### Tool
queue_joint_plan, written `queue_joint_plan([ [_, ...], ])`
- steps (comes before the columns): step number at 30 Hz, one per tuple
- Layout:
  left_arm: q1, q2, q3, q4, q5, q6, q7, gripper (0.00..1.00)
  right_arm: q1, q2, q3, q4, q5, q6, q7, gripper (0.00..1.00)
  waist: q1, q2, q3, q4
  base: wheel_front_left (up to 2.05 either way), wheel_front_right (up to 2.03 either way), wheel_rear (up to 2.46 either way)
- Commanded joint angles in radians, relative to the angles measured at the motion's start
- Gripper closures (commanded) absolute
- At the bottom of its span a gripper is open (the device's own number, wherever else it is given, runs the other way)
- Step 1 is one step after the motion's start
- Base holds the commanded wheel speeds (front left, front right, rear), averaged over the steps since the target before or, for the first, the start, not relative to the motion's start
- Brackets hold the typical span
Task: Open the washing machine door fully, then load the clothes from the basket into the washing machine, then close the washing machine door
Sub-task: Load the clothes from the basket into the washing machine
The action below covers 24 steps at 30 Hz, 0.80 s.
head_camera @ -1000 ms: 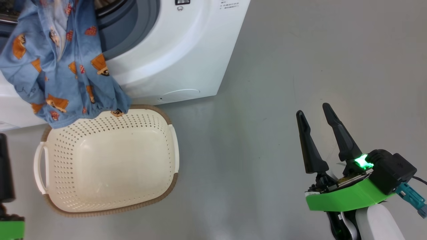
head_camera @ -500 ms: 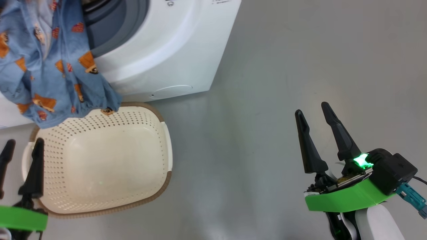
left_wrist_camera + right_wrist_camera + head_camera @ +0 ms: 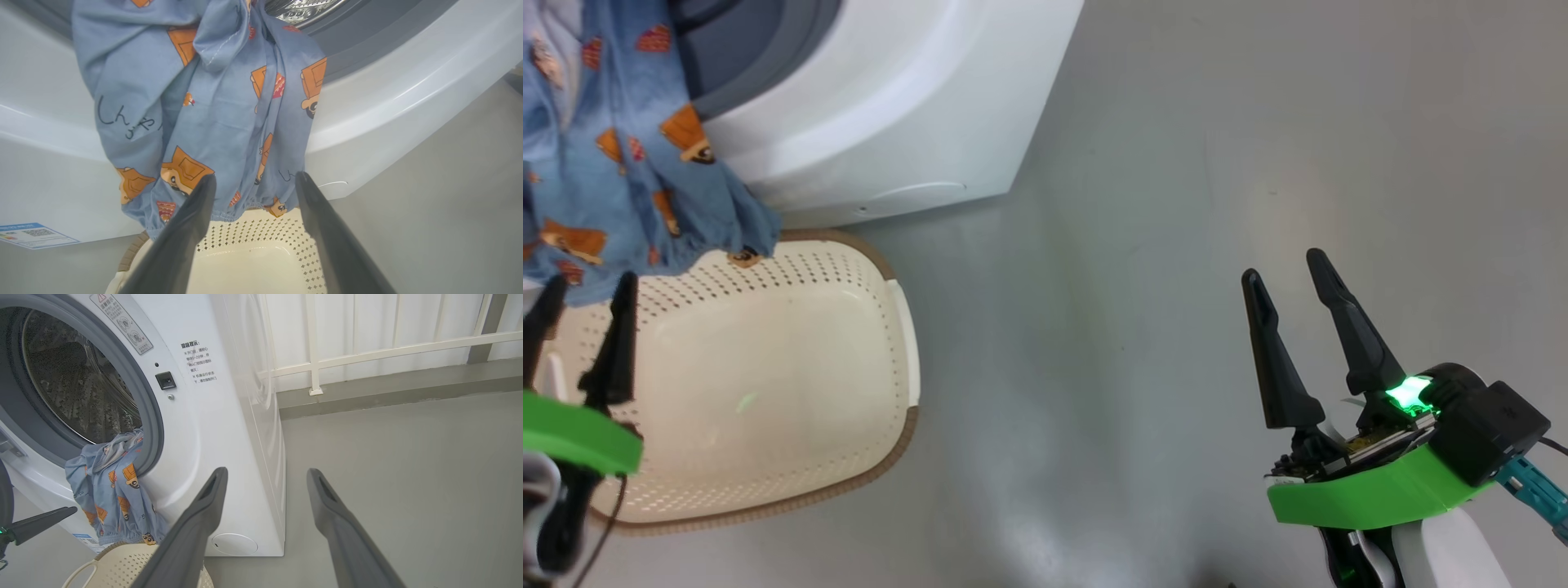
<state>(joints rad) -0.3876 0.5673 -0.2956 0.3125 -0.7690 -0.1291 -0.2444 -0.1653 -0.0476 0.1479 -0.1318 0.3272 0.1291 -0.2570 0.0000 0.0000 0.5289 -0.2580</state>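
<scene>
The big white front-loading washing machine (image 3: 890, 106) stands at the upper left of the head view, its right front corner ending on a broad stretch of bare grey floor (image 3: 1160, 245). The light blue fabric garment printed with orange-brown cartoon faces (image 3: 212, 114) spills out of the perforated steel drum (image 3: 77, 388), over the grey rubber gasket (image 3: 153, 416) and down the white front. Its gathered hem hangs at the far rim of the small cream-white perforated plastic basket with a brown woven-look rim (image 3: 907, 343), which sits on the floor just in front of the machine (contact between hem and rim cannot be told).

The left gripper (image 3: 588, 282) hovers above the basket's left end, fingers spread wide and holding nothing; in the left wrist view its tips (image 3: 255, 176) frame the garment's lower edge without pinching it. The right gripper (image 3: 1283, 266) hangs well apart over open floor, likewise spread and unladen. Past its fingers (image 3: 266, 471) the floor runs to a white railing (image 3: 367, 351).
</scene>
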Motion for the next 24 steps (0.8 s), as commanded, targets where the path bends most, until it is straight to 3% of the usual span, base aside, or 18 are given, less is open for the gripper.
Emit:
queue_joint_plan([
  [1, -0.061, 0.044, 0.02, 0.026, -0.002, -0.002, 0.005, 0.0, 0.007, -0.003, 0.025, -0.031, 0.016, 0.002, -0.005, 0.0, 0.0, 0.0, 0.022, -0.015, 0.0, 0.0, 0.0],
  [20, -0.365, 0.07, -0.081, 0.367, -0.034, -0.002, 0.089, 0.0, 0.025, -0.003, 0.049, -0.078, 0.045, 0.002, -0.005, 0.0, 0.0, 0.0, 0.117, -0.085, 0.0, 0.0, 0.0],
  [24, -0.411, 0.076, -0.071, 0.403, -0.051, -0.002, 0.059, 0.0, 0.027, -0.003, 0.053, -0.082, 0.052, 0.002, -0.005, 0.0, 0.0, 0.0, 0.126, -0.094, 0.0, 0.0, 0.0],
])
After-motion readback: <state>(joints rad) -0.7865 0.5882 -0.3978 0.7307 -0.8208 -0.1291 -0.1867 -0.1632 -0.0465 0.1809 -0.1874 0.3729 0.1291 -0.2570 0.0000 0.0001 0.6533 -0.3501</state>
